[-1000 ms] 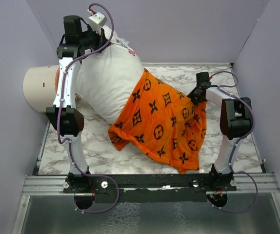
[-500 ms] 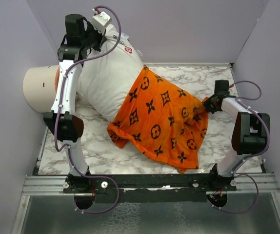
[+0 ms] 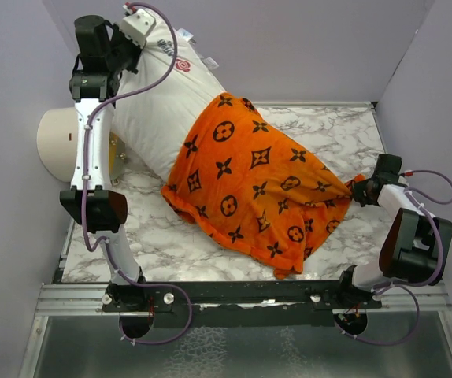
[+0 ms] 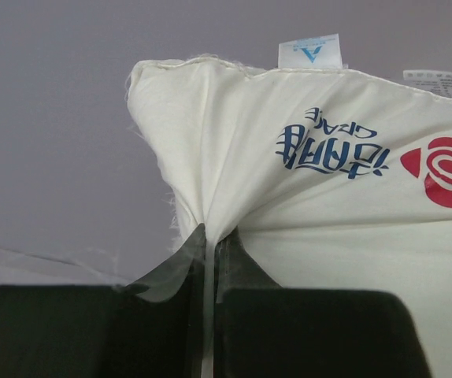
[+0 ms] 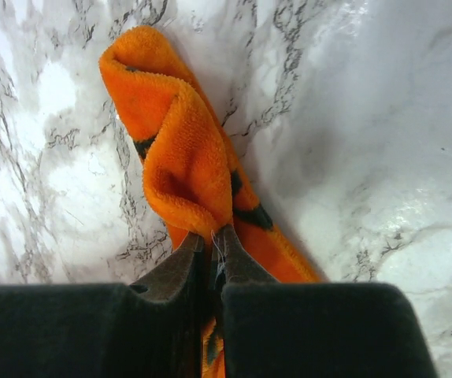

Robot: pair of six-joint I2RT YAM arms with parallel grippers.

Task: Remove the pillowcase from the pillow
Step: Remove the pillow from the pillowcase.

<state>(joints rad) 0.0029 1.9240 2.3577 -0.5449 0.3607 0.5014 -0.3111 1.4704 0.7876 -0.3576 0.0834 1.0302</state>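
Clamping a bunched fold of the pillowcase [image 5: 175, 150], the right gripper [image 5: 213, 236] has its jaws pressed tight on the orange plush. The right wrist view shows this pinch up close, with the fold curling away over the marble table [image 5: 368, 157]. From the top view, that gripper sits low near the table's right side, and the fabric runs out to it in a taut point.

Farther in, the top view shows what neither wrist camera does. The main spread of the pillowcase, with its black flower and circle motifs, lies across the middle of the table. It covers the lower end of the pillow [image 3: 151, 118], whose bare white upper part slants up toward the far left corner. A cream cylinder [image 3: 55, 143] lies at the table's left edge, just beside the left arm and partly hidden behind it.

Farthest back, the left gripper [image 4: 209, 232] is raised high and clenched on a corner of the pillow. Its wrist view shows the white cloth gathered between the closed fingers. It also shows a small tag [image 4: 310, 52] at the top edge, blue lettering [image 4: 332, 146] and a red rose logo [image 4: 445, 171].
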